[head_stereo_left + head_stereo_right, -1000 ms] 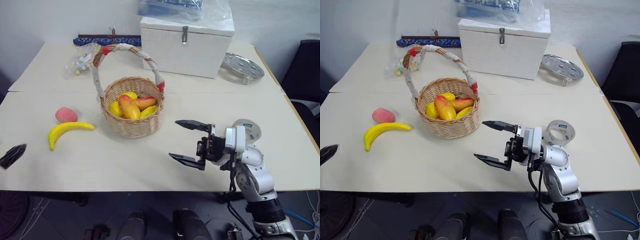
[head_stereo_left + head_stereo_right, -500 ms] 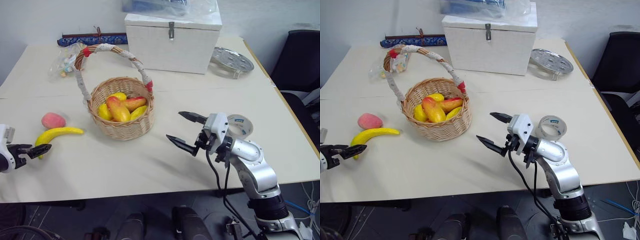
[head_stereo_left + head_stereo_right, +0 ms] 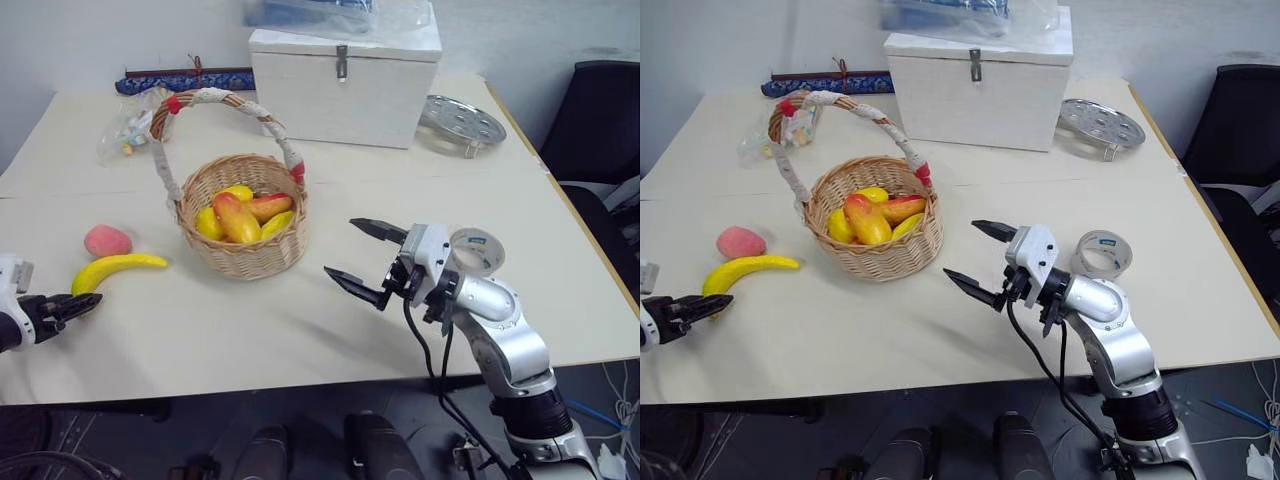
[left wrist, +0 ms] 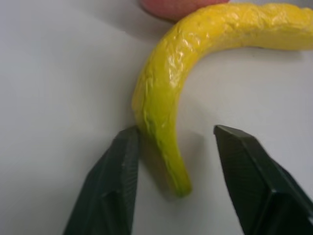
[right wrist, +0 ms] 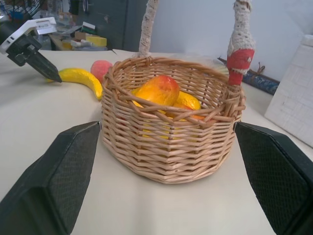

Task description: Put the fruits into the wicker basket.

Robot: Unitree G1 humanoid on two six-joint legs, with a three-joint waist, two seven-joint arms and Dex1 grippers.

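The banana (image 3: 112,268) lies flat on the table (image 3: 300,340), well to the 9 o'clock side of the basket (image 3: 245,215), with the peach (image 3: 106,240) just beside its upper curve at about 11 o'clock from it. Neither fruit is in the basket yet; what fills the basket are yellow-and-red mangoes (image 3: 238,216).

The left gripper (image 3: 72,306) sits low at the banana's near tip, at roughly 8 o'clock from the basket. In the left wrist view its fingers (image 4: 115,181) straddle the tapered end of the banana: one pad appears to touch the outer curve, the other stands apart from the fruit. So the claw is partly spread around the tip, not yet pinching it. Approaching along the table at the thin end probably gives the fingers a narrow section they can span.

The right gripper (image 3: 362,262) hovers above the table at about 4 o'clock from the basket, its claw spread wide and empty, pointed at the basket's wall. It seems parked there to wait or to steady the basket. A tape roll (image 3: 477,250) lies just behind it. A white box (image 3: 345,70) stands at 1 o'clock from the basket.
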